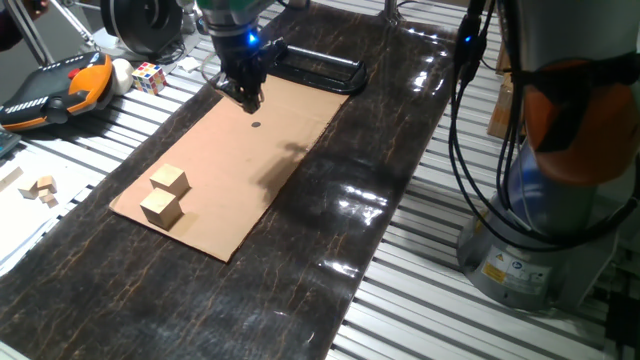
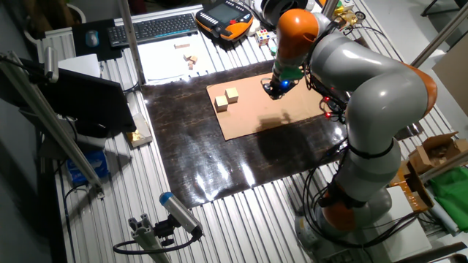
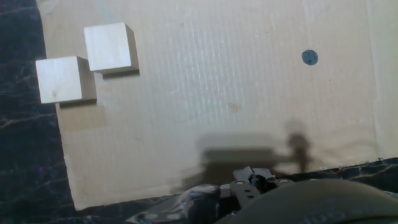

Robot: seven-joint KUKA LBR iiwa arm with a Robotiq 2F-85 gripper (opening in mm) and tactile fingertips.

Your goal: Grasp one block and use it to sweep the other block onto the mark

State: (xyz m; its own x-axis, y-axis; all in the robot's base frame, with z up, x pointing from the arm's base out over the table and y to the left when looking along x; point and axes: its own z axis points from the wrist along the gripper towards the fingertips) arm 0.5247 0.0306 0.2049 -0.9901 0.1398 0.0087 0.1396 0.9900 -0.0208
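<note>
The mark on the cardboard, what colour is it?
The mark is a dark dot, bluish-black, on tan cardboard; the hand view shows it best.

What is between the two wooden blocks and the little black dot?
Nothing but bare cardboard. In the hand view the stretch from the two blocks to the dot is plain tan, with nothing on it. The gripper hangs near the dot.

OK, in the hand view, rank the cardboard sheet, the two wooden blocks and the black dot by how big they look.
1. Cardboard sheet, by far the largest.
2. The two wooden blocks: the upper one and the left one look about alike, so no ranking between them.
3. Black dot, far smaller than a block face.
</note>
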